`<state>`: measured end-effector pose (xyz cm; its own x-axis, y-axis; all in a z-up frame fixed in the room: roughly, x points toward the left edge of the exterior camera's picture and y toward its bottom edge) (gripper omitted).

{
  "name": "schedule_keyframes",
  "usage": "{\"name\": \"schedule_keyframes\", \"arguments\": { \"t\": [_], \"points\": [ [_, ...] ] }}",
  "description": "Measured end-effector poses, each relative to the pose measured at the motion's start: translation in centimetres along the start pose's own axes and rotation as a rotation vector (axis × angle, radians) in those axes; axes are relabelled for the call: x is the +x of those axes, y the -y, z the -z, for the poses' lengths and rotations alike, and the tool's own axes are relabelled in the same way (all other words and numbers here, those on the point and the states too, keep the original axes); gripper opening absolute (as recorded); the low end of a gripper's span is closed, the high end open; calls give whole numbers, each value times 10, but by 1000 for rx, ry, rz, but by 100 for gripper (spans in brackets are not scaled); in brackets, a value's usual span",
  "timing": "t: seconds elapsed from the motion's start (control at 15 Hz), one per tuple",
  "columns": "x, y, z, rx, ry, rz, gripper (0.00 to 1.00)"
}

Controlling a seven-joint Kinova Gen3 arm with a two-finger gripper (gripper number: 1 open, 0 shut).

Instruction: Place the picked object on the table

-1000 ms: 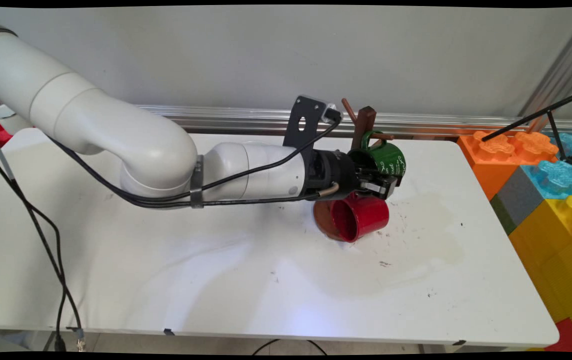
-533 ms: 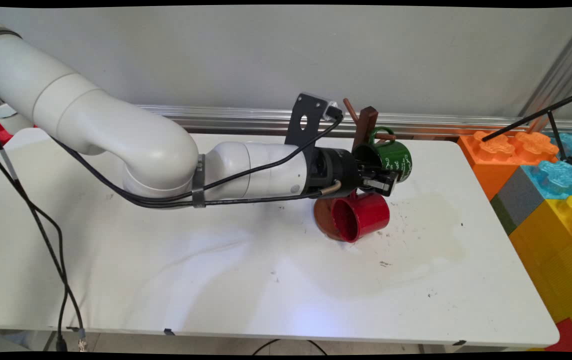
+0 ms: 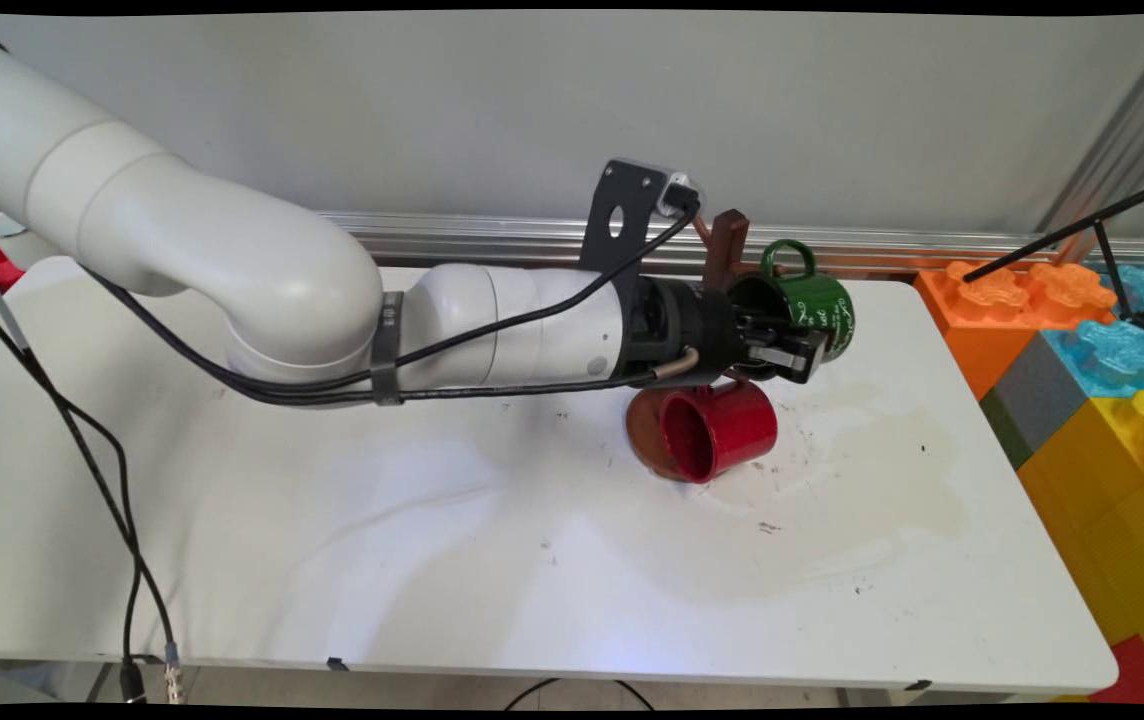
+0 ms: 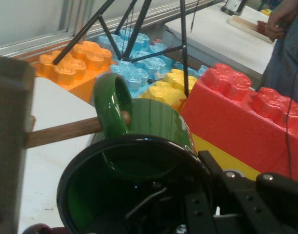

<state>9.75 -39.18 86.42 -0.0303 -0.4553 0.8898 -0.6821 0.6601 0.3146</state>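
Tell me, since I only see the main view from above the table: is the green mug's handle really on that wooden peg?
Observer: Yes. In the hand view the tip of the wooden peg pokes through the handle loop of the green mug.
Visitor: How is the claw holding the mug?
Observer: The gripper pinches the mug's rim, with one finger inside the mug and the other outside.
Visitor: Is there anything past those big toy blocks?
Observer: A person stands by another white table, beyond the red block.
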Motion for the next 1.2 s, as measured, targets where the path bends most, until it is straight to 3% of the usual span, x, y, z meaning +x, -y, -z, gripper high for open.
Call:
{"name": "schedule_keyframes", "arguments": {
  "t": [0.4, 0.8, 1.0, 1.2],
  "points": [
    [11, -25, 22, -67, 44, -37, 0],
    [21, -45, 56, -145, 160, -217, 0],
    [27, -47, 66, -150, 204, -299, 0],
    [29, -40, 73, -128, 239, -346, 0]
  ]
}}
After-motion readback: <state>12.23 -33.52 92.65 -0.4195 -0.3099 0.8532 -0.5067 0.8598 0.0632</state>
